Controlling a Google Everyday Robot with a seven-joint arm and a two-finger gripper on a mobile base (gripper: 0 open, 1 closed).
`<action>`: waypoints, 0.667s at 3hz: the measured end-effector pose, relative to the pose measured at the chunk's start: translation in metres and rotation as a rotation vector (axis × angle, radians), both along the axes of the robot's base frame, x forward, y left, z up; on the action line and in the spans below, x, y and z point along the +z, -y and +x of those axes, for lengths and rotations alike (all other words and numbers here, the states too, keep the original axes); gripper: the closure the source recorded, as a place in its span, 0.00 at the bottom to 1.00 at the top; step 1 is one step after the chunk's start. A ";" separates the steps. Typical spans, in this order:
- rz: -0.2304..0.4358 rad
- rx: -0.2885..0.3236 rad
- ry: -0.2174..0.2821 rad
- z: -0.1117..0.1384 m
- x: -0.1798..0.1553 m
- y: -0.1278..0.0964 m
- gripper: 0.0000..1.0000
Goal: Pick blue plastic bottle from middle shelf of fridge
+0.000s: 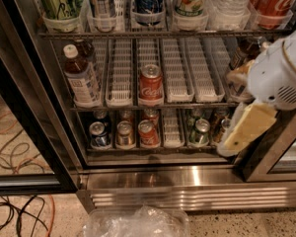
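Observation:
The blue plastic bottle (pixel 81 76), with dark brown drink, a white cap and a pale label, stands upright at the left end of the middle shelf (pixel 180 83) of the fridge (pixel 187 179). A red cola can (pixel 151 84) stands in the centre lane. My gripper (pixel 240 102) is at the right, in front of the shelf's right end and far from the bottle. It is open and empty, with one yellowish finger (pixel 250 128) low and the other (pixel 238 73) higher. It partly hides a second dark bottle (pixel 242 52).
The top rack holds cans and bottles (pixel 148 4) in cups. The bottom rack holds several small cans (pixel 149 132). A black-framed glass door (pixel 19 147) stands open at the left. Cables (pixel 15 216) lie on the floor, and a clear plastic bag (pixel 138 222) lies below the ribbed steel base.

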State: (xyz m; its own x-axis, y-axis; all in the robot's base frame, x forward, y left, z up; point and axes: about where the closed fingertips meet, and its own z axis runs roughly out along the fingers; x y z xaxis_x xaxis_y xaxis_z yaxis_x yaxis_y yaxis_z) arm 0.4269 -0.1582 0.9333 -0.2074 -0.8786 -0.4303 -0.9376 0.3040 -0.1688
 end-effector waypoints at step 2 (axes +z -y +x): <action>0.275 -0.046 0.029 -0.006 -0.025 -0.069 0.00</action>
